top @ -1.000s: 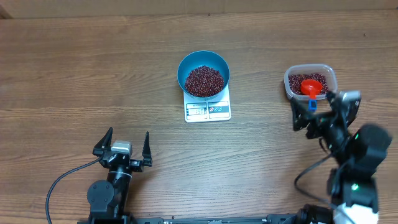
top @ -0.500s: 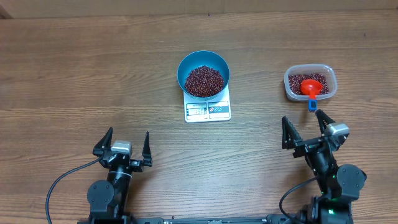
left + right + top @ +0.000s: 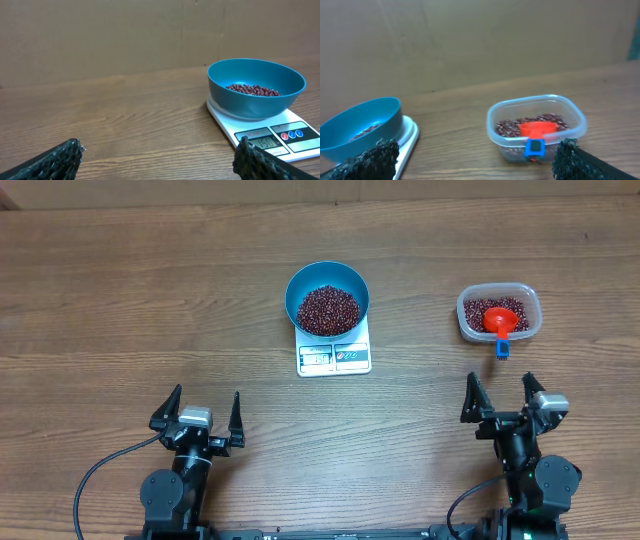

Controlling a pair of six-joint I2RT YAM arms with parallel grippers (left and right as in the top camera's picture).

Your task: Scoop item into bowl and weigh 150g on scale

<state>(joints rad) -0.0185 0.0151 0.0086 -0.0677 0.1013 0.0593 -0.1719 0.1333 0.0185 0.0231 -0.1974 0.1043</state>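
Observation:
The blue bowl [image 3: 327, 297] sits on the white scale [image 3: 334, 356] at the table's middle, with dark red-brown beans [image 3: 327, 310] heaped inside it. In the left wrist view the bowl [image 3: 256, 87] and scale [image 3: 270, 132] stand to the right. More beans fill a clear tub [image 3: 499, 312] at the right, where an orange scoop [image 3: 499, 321] with a blue handle end rests. My left gripper [image 3: 198, 414] stands open near the front left, holding nothing. Below the tub, my right gripper [image 3: 500, 396] is open and empty too; its view shows the tub [image 3: 536, 127] and bowl [image 3: 361, 126].
Brown wood table all round. A black cable [image 3: 100, 475] trails from the left gripper at the front edge. A cardboard-coloured wall backs the table in both wrist views.
The right arm has drawn back from the tub toward the front edge and come lower, its gripper open. The scoop stays in the tub. The left arm has not moved.

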